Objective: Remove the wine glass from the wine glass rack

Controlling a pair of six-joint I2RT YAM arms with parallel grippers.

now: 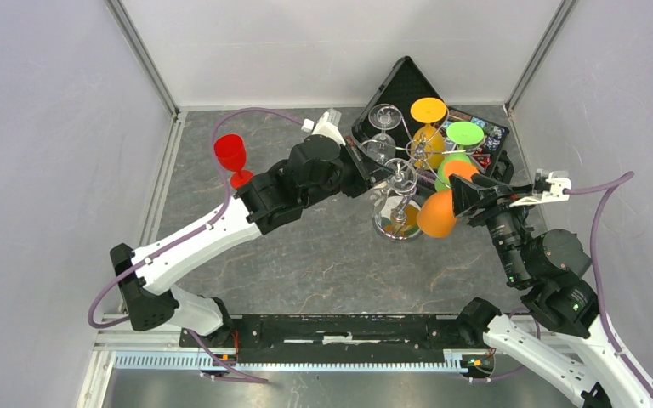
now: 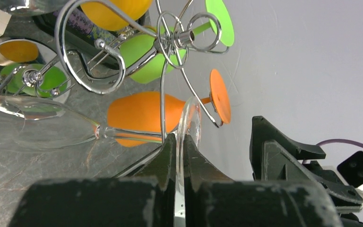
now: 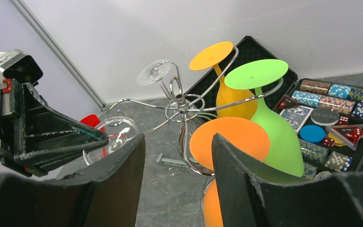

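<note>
The silver wire wine glass rack point(image 1: 398, 191) stands mid-table on its mirrored base point(image 2: 9, 97); its hub shows in the right wrist view point(image 3: 184, 101). Clear, orange and green glasses hang upside down from its scroll arms. My left gripper point(image 2: 180, 138) is shut on the foot rim of a clear wine glass point(image 2: 42, 124), whose stem crosses a wire arm; the foot also shows in the top view point(image 1: 400, 176). My right gripper point(image 3: 177, 142) is open and empty, right of the rack point(image 1: 462, 195), next to an orange glass point(image 3: 229, 144).
A red glass point(image 1: 231, 153) stands upright on the table at the left. An open black case point(image 3: 335, 123) with poker chips, cards and dice lies behind the rack at the right point(image 1: 476, 127). Grey walls close in the sides and back.
</note>
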